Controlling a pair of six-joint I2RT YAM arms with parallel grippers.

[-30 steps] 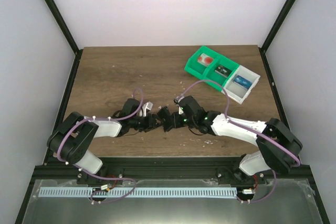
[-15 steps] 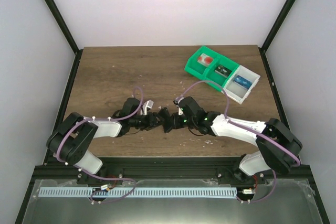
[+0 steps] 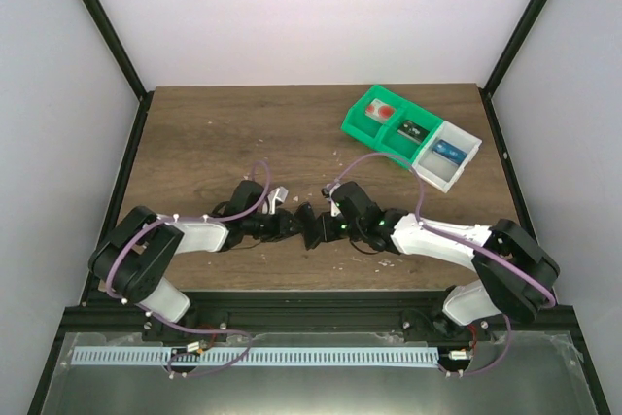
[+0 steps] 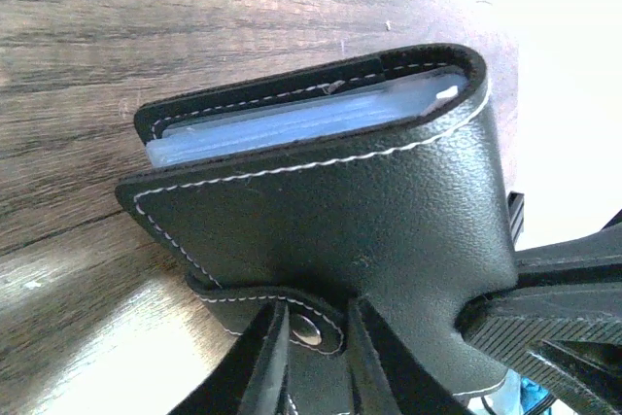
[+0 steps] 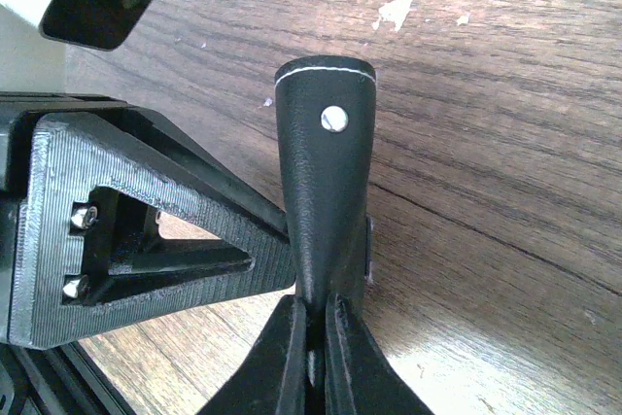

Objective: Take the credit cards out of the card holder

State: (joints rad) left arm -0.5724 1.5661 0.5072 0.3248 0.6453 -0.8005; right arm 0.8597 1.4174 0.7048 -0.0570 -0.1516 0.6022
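Note:
The card holder [image 4: 330,201] is black leather with white stitching. Pale blue cards [image 4: 292,123] show in its open edge. In the top view it [image 3: 304,220] is held just above the table between both grippers. My left gripper [image 4: 311,342] is closing on the holder's snap strap. My right gripper [image 5: 313,328] is shut on the holder's black flap [image 5: 326,172], which carries a metal stud. In the top view the left gripper [image 3: 287,224] and the right gripper [image 3: 321,228] face each other, almost touching. The left gripper's ribbed finger [image 5: 146,221] shows in the right wrist view.
A green compartment tray [image 3: 367,126] and a joined white tray [image 3: 465,163] stand at the back right, with a card in each of three compartments. White flecks [image 3: 384,261] lie on the wooden table near the right arm. Black frame posts edge the table.
Both grippers have shifted slightly, the right staying clamped on the card holder and the left closing. The trays have not moved.

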